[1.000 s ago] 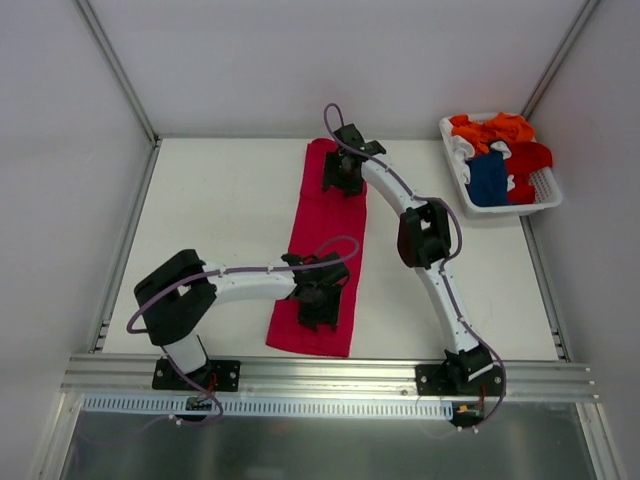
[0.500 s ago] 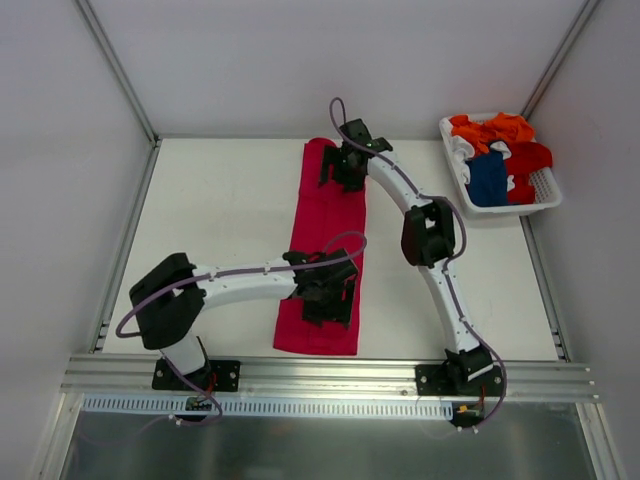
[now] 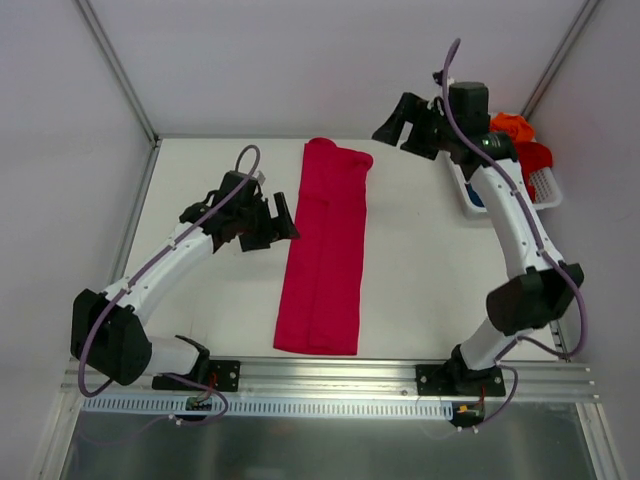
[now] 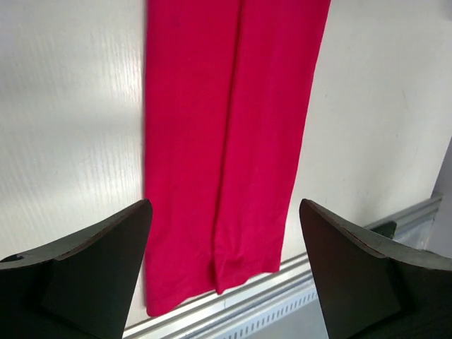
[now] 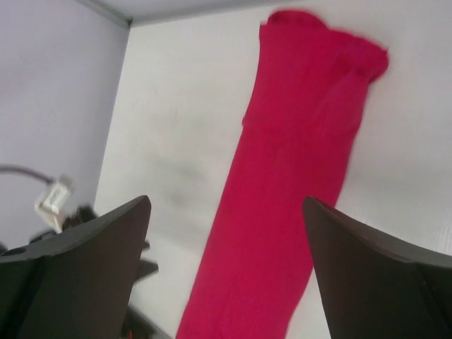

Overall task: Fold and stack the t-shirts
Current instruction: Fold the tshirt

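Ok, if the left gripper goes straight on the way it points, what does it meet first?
Likely the crimson-pink t-shirt: the open left gripper points at that folded strip, which sits centred in its wrist view. Its height above the cloth is unclear.

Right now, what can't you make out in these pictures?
White basket, top view: the right arm covers most; orange cloth and red cloth show.
Crimson-pink t-shirt, left wrist view: far end cut off by the top edge.
Same shirt, right wrist view: near end cut off below.

The right arm hides most of the white basket and its t-shirts.
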Motion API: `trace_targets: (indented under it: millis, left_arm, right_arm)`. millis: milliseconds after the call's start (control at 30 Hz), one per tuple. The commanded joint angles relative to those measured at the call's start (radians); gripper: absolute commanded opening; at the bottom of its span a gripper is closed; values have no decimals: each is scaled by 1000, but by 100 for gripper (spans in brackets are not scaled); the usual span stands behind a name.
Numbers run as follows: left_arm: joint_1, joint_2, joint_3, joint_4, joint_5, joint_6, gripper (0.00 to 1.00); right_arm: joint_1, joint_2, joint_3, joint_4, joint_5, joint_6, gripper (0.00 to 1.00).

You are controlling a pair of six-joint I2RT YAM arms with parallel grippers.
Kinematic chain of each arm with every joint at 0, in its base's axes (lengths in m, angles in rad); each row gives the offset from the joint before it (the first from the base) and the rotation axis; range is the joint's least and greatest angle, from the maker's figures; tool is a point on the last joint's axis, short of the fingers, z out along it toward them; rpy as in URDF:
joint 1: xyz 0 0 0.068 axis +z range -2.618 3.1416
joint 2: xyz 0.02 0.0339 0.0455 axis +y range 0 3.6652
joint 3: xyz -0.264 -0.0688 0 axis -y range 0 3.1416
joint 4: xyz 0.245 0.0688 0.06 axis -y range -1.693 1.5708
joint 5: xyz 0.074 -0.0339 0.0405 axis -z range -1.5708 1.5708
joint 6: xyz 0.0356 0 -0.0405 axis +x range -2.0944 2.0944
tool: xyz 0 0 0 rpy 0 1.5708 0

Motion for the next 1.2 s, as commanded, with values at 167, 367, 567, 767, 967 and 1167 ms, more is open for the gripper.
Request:
trace_targets:
  millis: [167, 367, 567, 767, 967, 1167]
  left_arm:
    - [146, 29, -159, 43, 313, 55, 86]
    - [149, -88, -349, 95, 428, 17, 86]
    - [149, -227, -552, 129, 476, -75, 85]
    - [145, -339, -731, 132, 488, -155, 81]
    - [77, -416, -810, 130, 474, -215, 77]
    - [-72, -336, -804, 126, 375, -243, 72]
  right_arm:
    - [83, -322, -799, 240, -153, 245, 92]
    - [227, -472, -1148, 246, -118, 365, 90]
    - [345, -579, -1335, 239, -127, 486, 88]
    - [508, -594, -1458, 301, -118, 601, 82]
    - [594, -530, -1467, 306, -105, 624, 78]
    - [637, -497, -1524, 456, -109, 687, 71]
